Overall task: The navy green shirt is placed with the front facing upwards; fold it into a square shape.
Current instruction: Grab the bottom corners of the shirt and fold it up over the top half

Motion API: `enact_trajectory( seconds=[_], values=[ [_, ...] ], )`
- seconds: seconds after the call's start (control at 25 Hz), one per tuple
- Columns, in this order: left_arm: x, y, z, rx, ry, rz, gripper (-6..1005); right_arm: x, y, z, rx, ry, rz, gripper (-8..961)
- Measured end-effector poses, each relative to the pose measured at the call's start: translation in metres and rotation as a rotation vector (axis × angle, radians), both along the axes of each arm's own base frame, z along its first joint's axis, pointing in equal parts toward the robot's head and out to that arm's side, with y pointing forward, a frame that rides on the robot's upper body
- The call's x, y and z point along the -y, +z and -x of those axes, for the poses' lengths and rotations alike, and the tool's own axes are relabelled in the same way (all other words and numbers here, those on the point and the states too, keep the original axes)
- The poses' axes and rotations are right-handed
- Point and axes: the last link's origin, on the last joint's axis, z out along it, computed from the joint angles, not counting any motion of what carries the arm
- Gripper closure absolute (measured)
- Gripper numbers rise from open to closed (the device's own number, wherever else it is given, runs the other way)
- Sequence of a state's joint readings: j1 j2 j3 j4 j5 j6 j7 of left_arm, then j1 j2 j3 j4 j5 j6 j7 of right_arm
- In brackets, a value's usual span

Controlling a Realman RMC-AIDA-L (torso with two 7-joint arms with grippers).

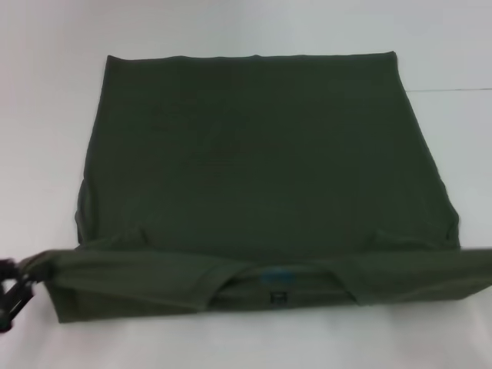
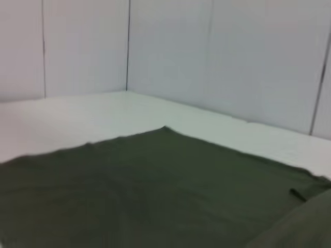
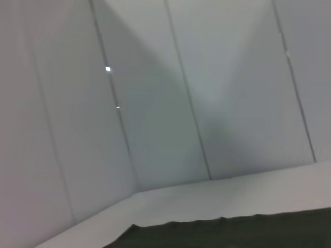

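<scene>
White tabletop [image 1: 46, 92], pale panelled walls [image 2: 217, 57] behind.

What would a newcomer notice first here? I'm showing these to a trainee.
The navy green shirt fills most of the white table, its near edge folded over in a band showing the blue neck label. At the band's left end, the left claw meets the cloth at the picture's edge.

Dark olive-green shirt [image 1: 261, 161] spread flat, plain side up, near edge folded over, blue neck label showing
</scene>
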State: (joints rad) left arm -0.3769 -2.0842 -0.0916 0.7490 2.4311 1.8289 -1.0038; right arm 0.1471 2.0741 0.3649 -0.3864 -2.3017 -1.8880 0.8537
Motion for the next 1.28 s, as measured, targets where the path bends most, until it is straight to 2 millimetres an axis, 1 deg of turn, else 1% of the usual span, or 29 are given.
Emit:
enact_trajectory(
  seconds=[0.16,0.2,0.32,0.36,0.4,0.44,0.6,0.8,0.88,0.92,0.96,1.16,1.28],
  values=[
    [-0.032,-0.015,-0.003,-0.022,0.039,0.002,852,-0.026,-0.003,-0.003,-0.017,-0.054,0.041,913],
    [-0.036,-0.017,-0.003,-0.025,0.047,-0.004,851,-0.033,-0.004,-0.004,-0.02,-0.067,0.05,913],
    [-0.059,-0.022,-0.008,-0.048,0.058,-0.04,848,-0.052,-0.004,-0.006,-0.03,-0.109,0.073,913],
    [-0.064,-0.022,-0.009,-0.052,0.06,-0.051,847,-0.065,-0.002,-0.006,-0.032,-0.126,0.081,913],
    [-0.069,-0.023,-0.011,-0.053,0.06,-0.062,845,-0.072,-0.002,-0.006,-0.031,-0.133,0.084,913],
    [-0.076,-0.024,-0.014,-0.055,0.061,-0.077,844,-0.072,-0.002,-0.006,-0.031,-0.133,0.084,913],
    [-0.102,-0.028,-0.023,-0.082,0.068,-0.125,840,-0.102,-0.002,-0.003,-0.017,-0.17,0.089,913],
    [-0.125,-0.032,-0.028,-0.117,0.097,-0.232,835,-0.143,-0.005,0.006,-0.004,-0.212,0.091,913],
    [-0.14,-0.032,-0.03,-0.117,0.145,-0.289,833,-0.158,-0.005,0.01,0.009,-0.224,0.09,913],
    [-0.14,-0.032,-0.03,-0.117,0.145,-0.289,832,-0.166,-0.005,0.013,0.018,-0.229,0.089,913],
    [-0.146,-0.032,-0.03,-0.122,0.16,-0.303,831,-0.172,-0.006,0.015,0.027,-0.236,0.089,913],
    [-0.169,-0.035,-0.037,-0.179,0.197,-0.322,826,-0.197,-0.016,0.023,0.065,-0.278,0.102,913],
    [-0.181,-0.041,-0.043,-0.229,0.212,-0.329,823,-0.21,-0.023,0.029,0.093,-0.291,0.116,913]
  ],
)
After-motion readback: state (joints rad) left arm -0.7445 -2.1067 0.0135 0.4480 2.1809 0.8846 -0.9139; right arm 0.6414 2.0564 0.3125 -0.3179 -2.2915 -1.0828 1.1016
